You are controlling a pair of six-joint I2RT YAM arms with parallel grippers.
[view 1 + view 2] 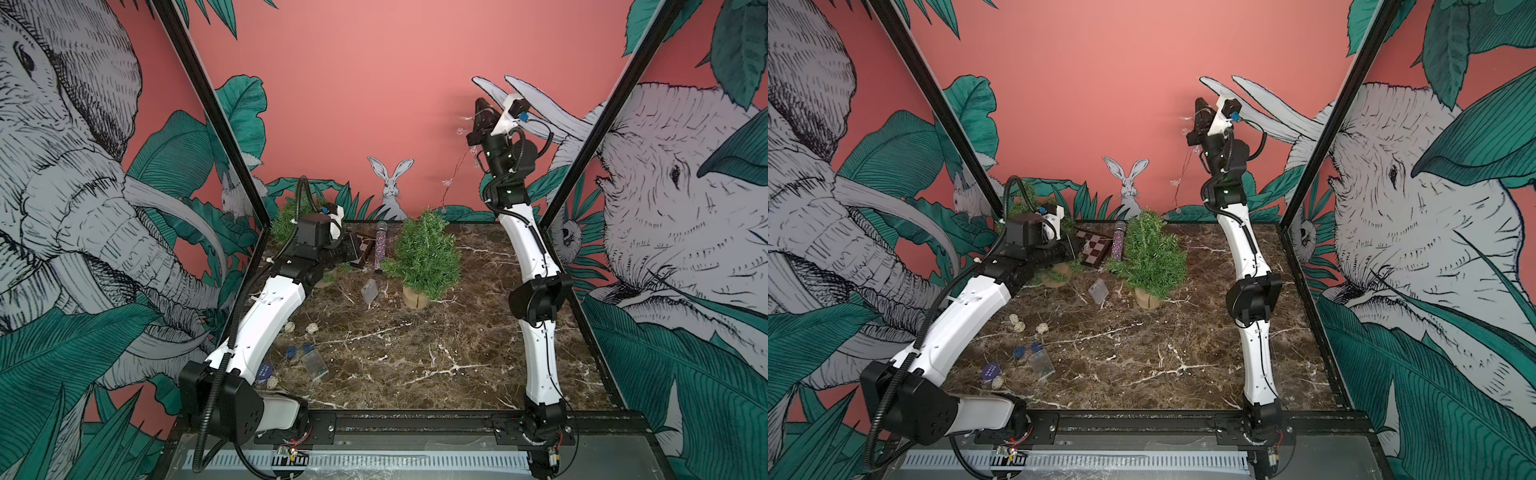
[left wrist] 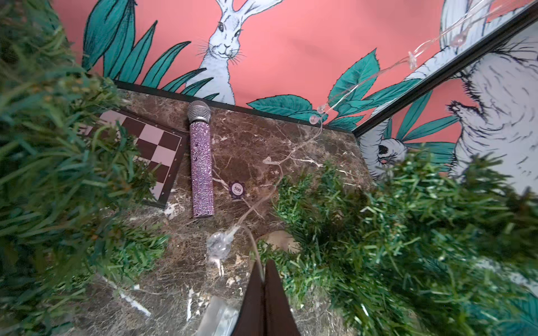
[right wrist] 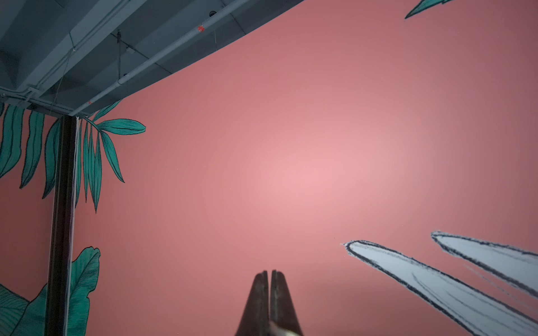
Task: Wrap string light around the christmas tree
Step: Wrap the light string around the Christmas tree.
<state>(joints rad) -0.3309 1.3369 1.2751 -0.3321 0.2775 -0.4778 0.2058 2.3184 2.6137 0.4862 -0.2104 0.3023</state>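
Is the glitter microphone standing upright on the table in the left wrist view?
No, the microphone lies flat on the marble table, beside the chessboard.

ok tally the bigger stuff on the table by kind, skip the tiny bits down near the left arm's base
christmas trees: 2
string light: 1
microphone: 1
chessboard: 1
clear plastic cases: 2
total: 7
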